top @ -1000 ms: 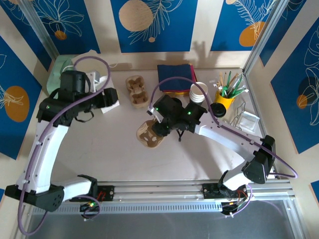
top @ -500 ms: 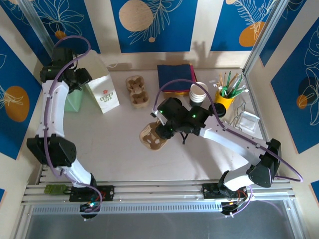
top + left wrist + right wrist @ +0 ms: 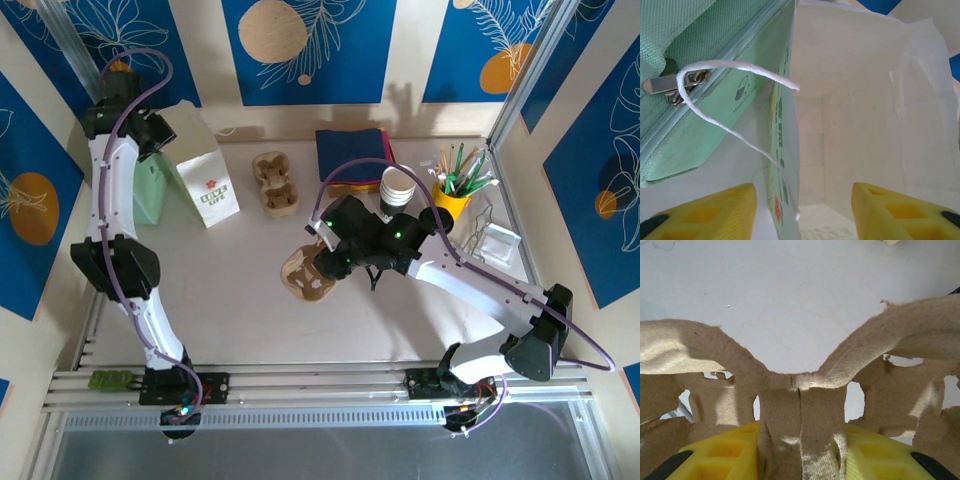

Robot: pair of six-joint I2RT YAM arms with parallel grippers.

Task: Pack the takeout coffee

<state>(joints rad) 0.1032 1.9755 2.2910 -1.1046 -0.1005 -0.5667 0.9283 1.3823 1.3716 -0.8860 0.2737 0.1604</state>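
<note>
Where the takeout coffee stands, and how it looks, I cannot tell. The white paper bag (image 3: 208, 185) bears a red flower and green letters (seemingly "LOVE LIFE"). The left claw (image 3: 802, 202) hangs over the bag's open mouth, fingers wide apart, beside a mint zip pouch (image 3: 690, 125); it has sunk toward the back corner since a second ago. The right claw (image 3: 802, 452) is clamped on the middle ridge of the cardboard cup carrier (image 3: 305, 280) above the tabletop (image 3: 230, 300), hardly shifted.
</note>
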